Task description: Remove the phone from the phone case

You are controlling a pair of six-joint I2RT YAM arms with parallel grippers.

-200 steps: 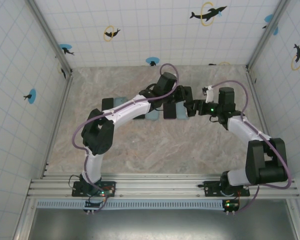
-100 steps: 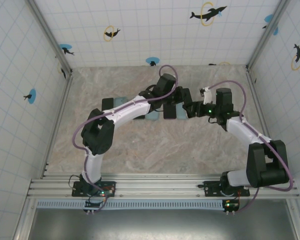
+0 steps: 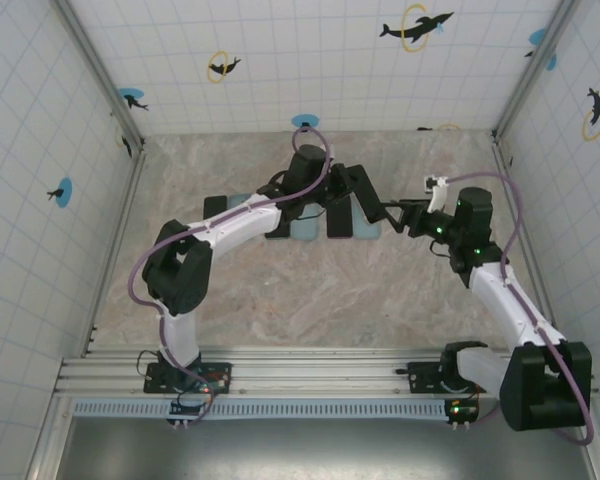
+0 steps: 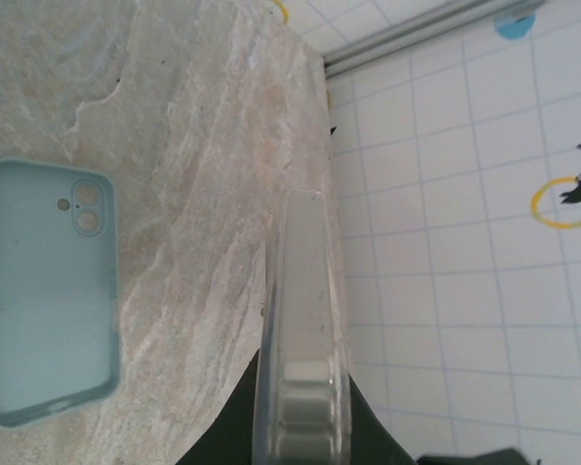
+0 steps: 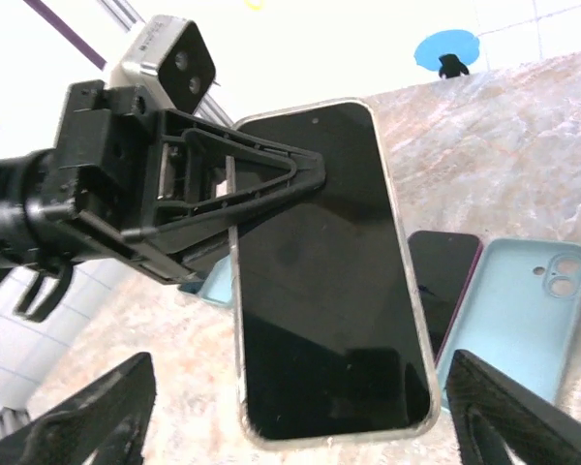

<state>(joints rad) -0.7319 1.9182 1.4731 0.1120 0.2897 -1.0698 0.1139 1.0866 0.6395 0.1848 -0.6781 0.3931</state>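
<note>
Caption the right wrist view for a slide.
Left gripper pinches a cased phone over the table; blue case lies beyond.

A pale blue soft phone cover (image 4: 48, 291) lies flat on the grey stone-look table (image 4: 194, 145), at the left of the left wrist view. White tiled walls (image 3: 280, 60) carry black dolphin stickers (image 3: 415, 25) up top.

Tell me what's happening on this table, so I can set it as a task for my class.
The left gripper is shut on one long edge of a phone, holding it up off the table. The phone sits in its clear case and is not yet out. The right gripper stands open facing the screen, with its fingers apart from the phone. On the table behind lie a light blue case and a dark phone.
</note>
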